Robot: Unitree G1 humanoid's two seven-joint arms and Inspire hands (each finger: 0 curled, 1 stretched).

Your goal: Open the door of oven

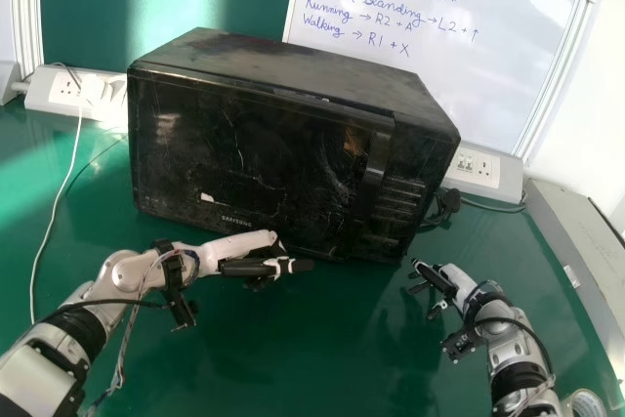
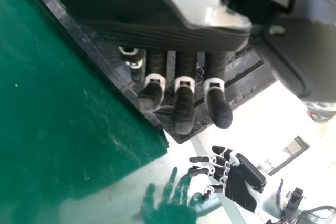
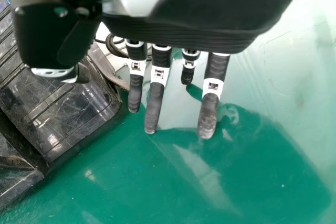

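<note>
Green table (image 1: 303,358), oven (image 1: 264,158) beyond left hand (image 1: 242,268)

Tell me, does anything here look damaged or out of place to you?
Yes: the glossy dark door of the boxy black oven looks worn. Pale streaks, like scratches or scuffs, run across it, and a small whitish patch marks its lower left. Some streaks may be reflections. Nothing looks spilled.

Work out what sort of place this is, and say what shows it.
Probably a robotics lab or workshop: a whiteboard with handwritten notes stands behind the oven, and power sockets sit on the green table.
</note>
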